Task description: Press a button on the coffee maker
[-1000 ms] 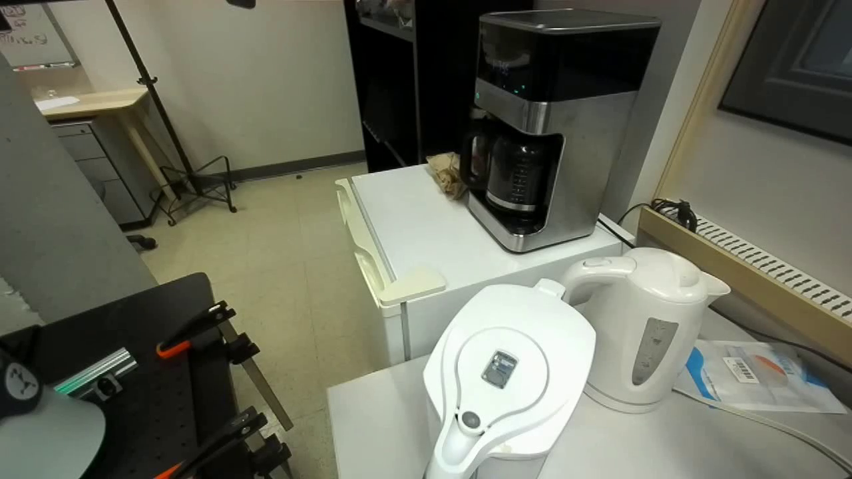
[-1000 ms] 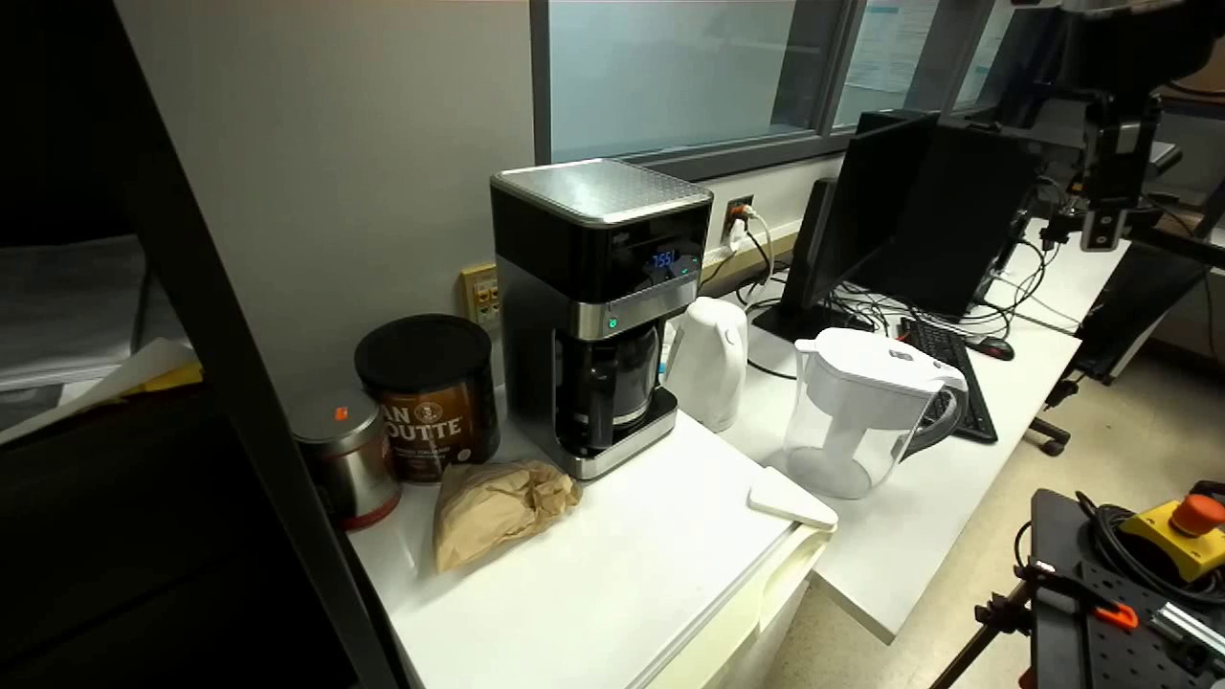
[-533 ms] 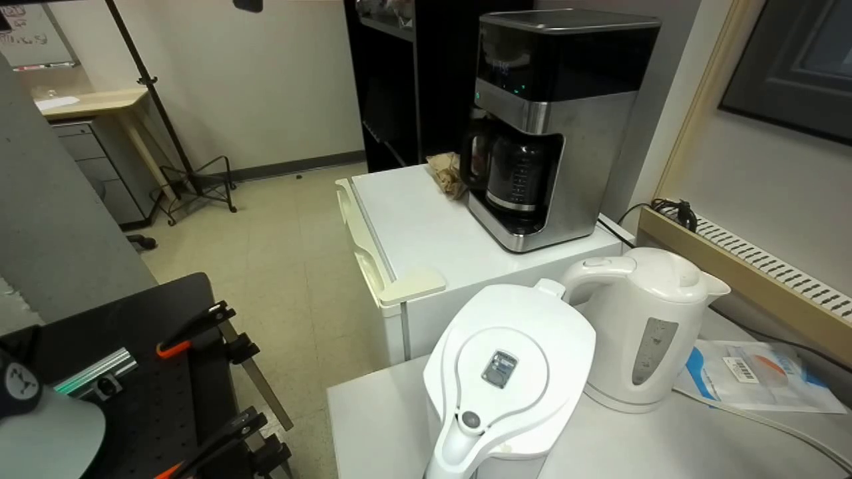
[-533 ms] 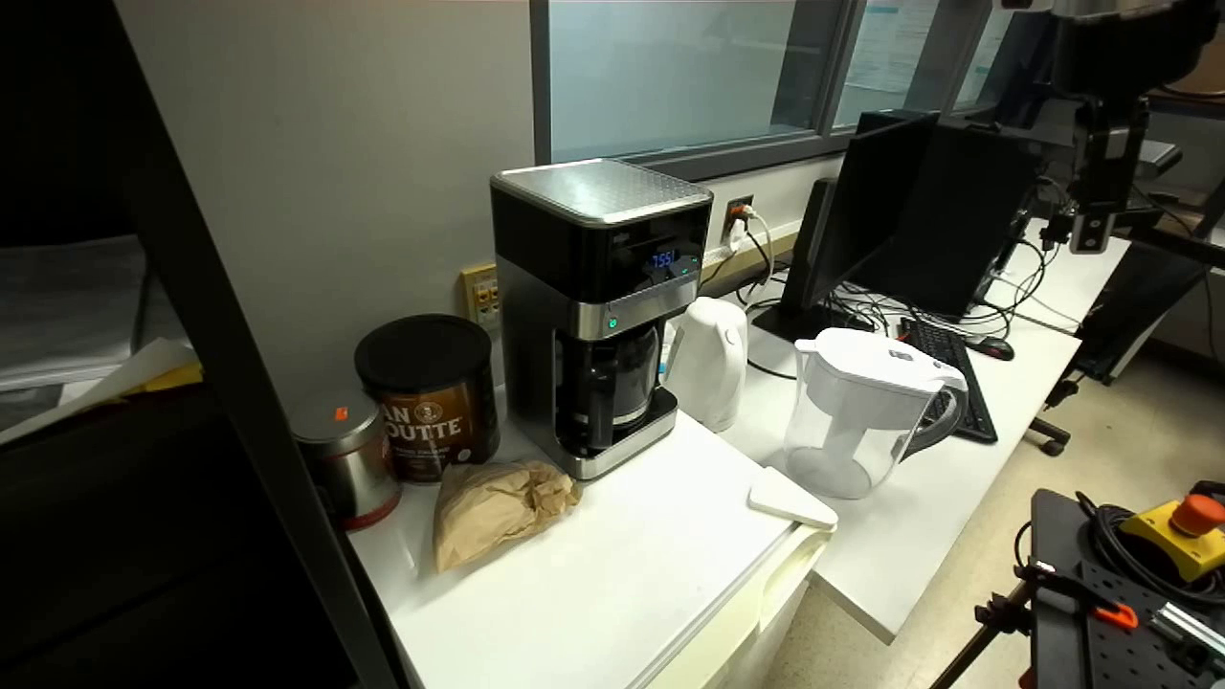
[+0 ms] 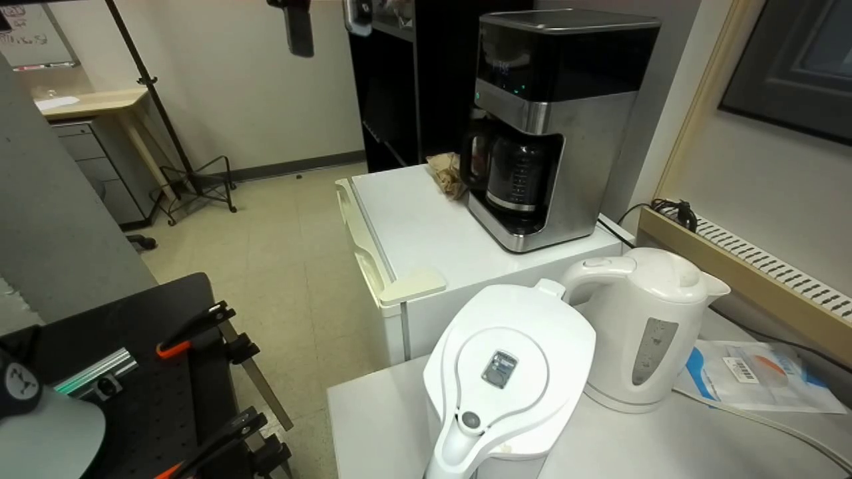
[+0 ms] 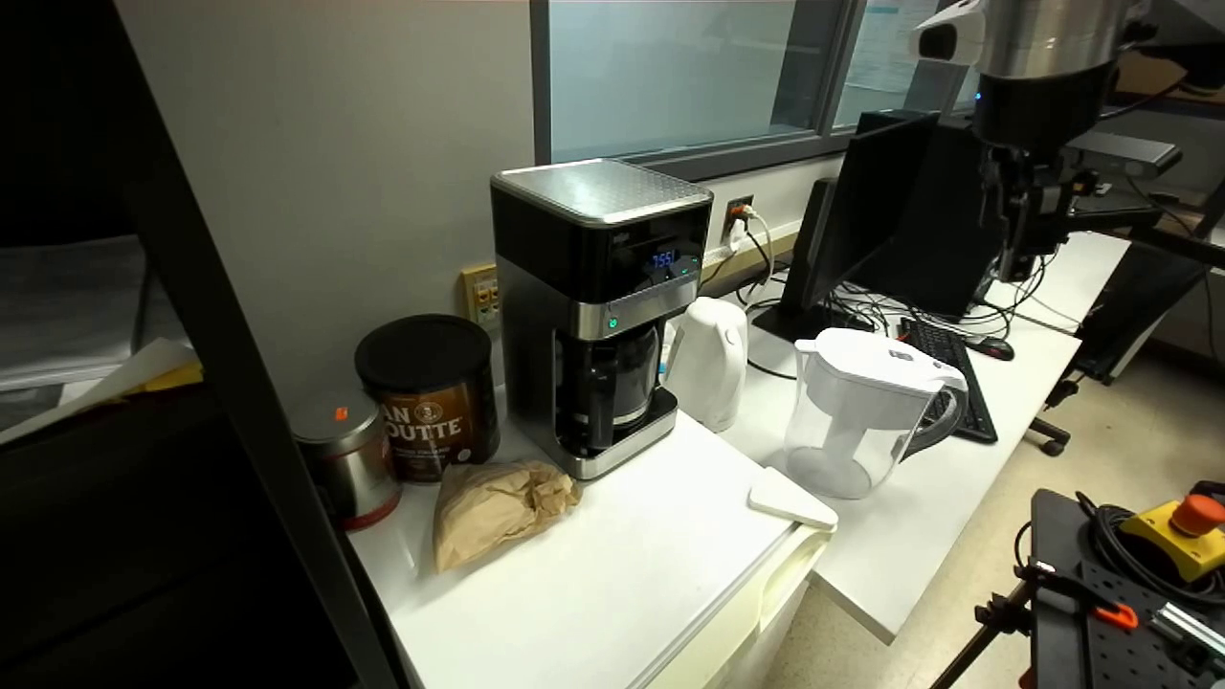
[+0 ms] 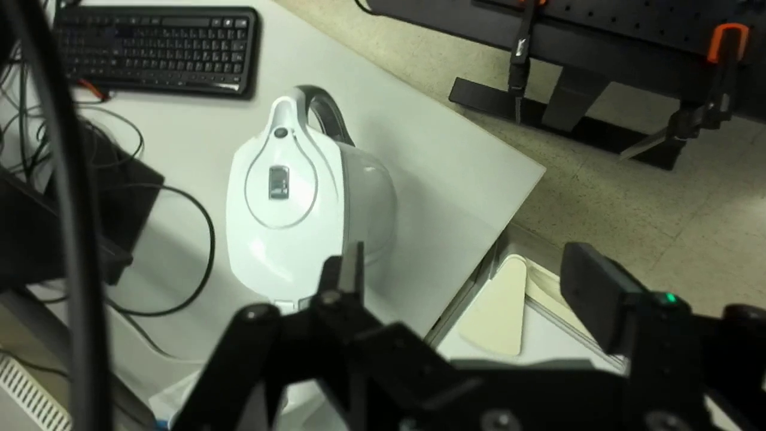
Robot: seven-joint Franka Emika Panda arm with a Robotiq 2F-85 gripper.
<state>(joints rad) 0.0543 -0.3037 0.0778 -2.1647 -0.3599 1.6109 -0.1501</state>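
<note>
Black and silver coffee maker [image 6: 593, 316]: upright on a white-topped unit [image 6: 641, 555], brown paper bag [image 6: 500, 515] beside it. Robot gripper [image 7: 465, 257]: fingers parted, raised, well apart from the coffee maker. White filter pitcher [image 6: 861, 411]: on the adjoining desk [image 6: 928, 488].

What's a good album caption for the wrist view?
Past the open tool, a white pitcher and black keyboard share a desk.

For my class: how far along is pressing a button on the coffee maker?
Done: the coffee maker looks powered, its display lit. In hand: the open fingers hang in midair, apart from the coffee maker. Left, apparently: reaching it and making the press.
</note>
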